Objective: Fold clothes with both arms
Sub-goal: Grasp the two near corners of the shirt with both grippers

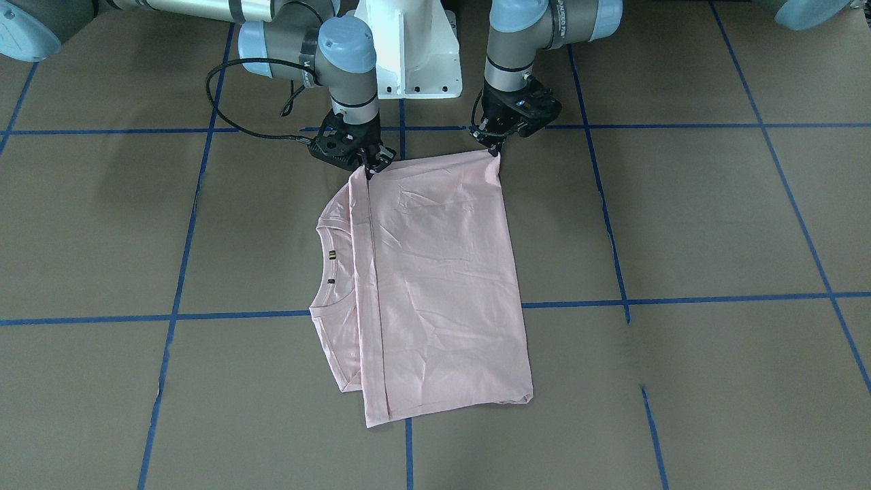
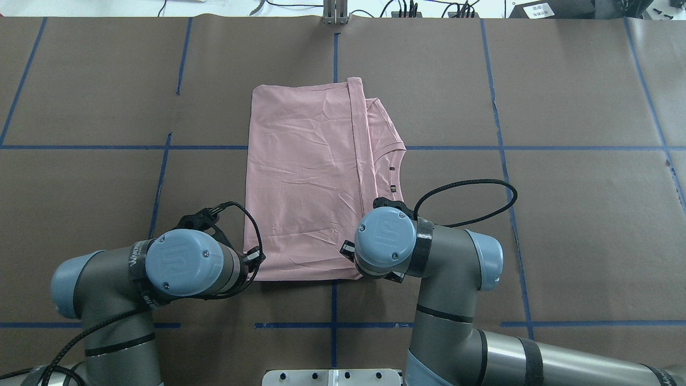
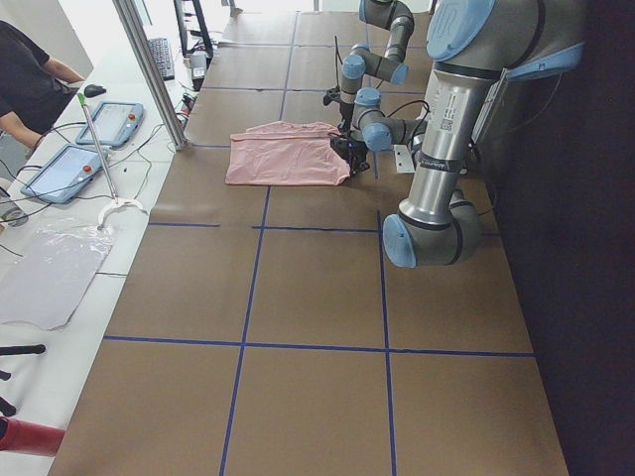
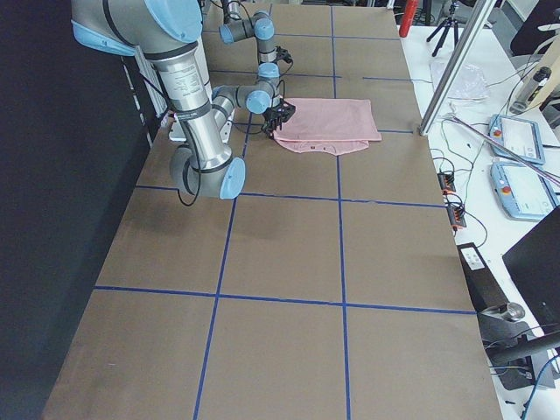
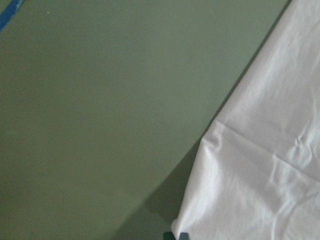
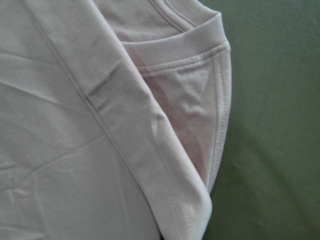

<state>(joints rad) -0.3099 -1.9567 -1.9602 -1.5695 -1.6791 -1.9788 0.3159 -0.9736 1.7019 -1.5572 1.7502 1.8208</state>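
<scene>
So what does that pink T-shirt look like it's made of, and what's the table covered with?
The pink T-shirt looks like thin, matte knit fabric, probably cotton jersey: it creases softly, and its hem shows double stitching. The table cover looks like matte brown paper or card, with blue tape lines across it; which one, I cannot tell.

A robotics lab — a broad brown-papered surface [image 1: 714, 218] gridded with blue tape [image 2: 589, 148], a white pedestal [image 1: 412, 47] with two tubular arms [image 3: 437, 149], and a side bench [image 3: 69, 387] carrying teach pendants [image 3: 109, 123], loose cables [image 3: 40, 178] and an operator [image 3: 25, 74] beside it.
</scene>
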